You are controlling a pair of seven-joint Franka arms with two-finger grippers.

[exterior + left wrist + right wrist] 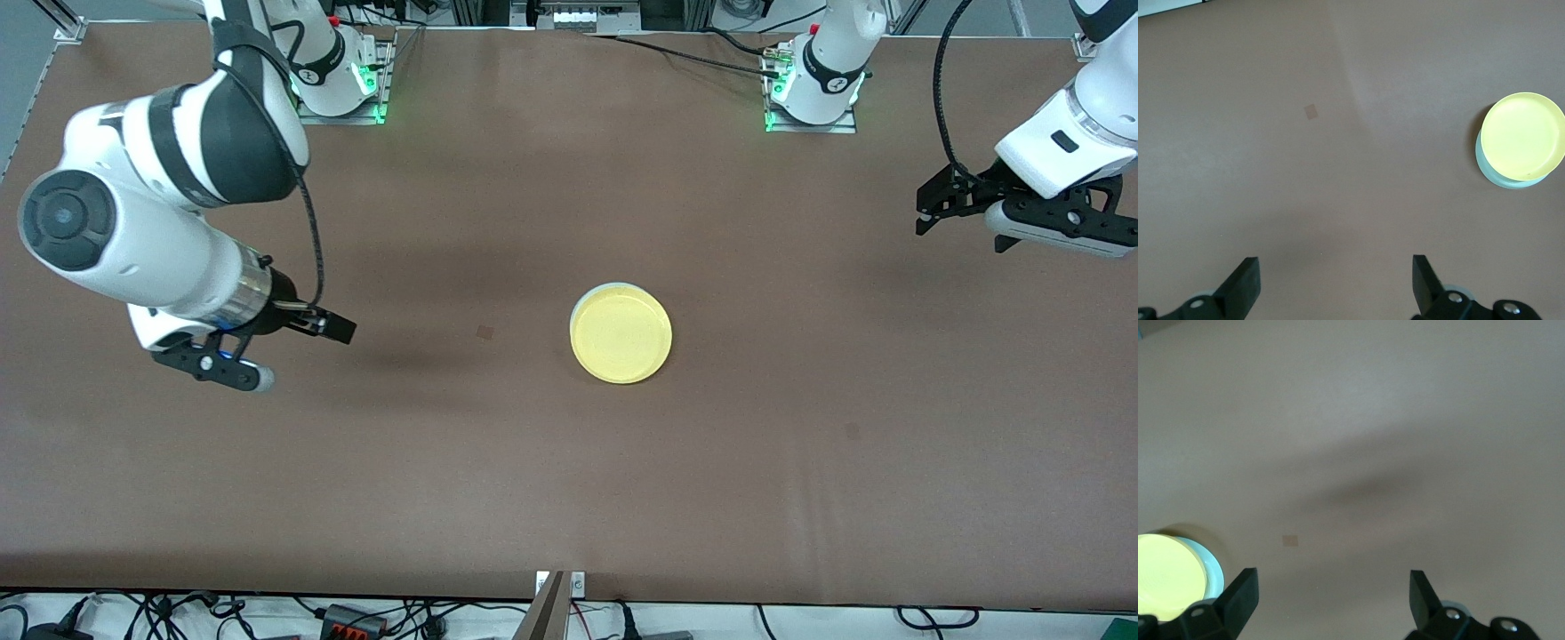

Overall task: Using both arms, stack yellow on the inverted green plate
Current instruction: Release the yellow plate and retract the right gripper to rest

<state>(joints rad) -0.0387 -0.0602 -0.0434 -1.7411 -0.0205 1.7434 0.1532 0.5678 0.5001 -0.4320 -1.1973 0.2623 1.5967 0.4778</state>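
Both jaws wide (empty), well apart from yellow (pixel 621 334).

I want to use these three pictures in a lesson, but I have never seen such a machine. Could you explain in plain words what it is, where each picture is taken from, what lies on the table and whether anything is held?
These are two white robot arms at a brown table. The large picture looks down from a high camera facing them. The two smaller pictures come from cameras on each arm's wrist, showing its black fingers at the bottom edge. The left gripper hangs over the left arm's end of the table, and the right gripper over the right arm's end. Both are open and hold nothing. Mid-table, the yellow plate sits on the green plate, whose pale edge peeks out beneath it.
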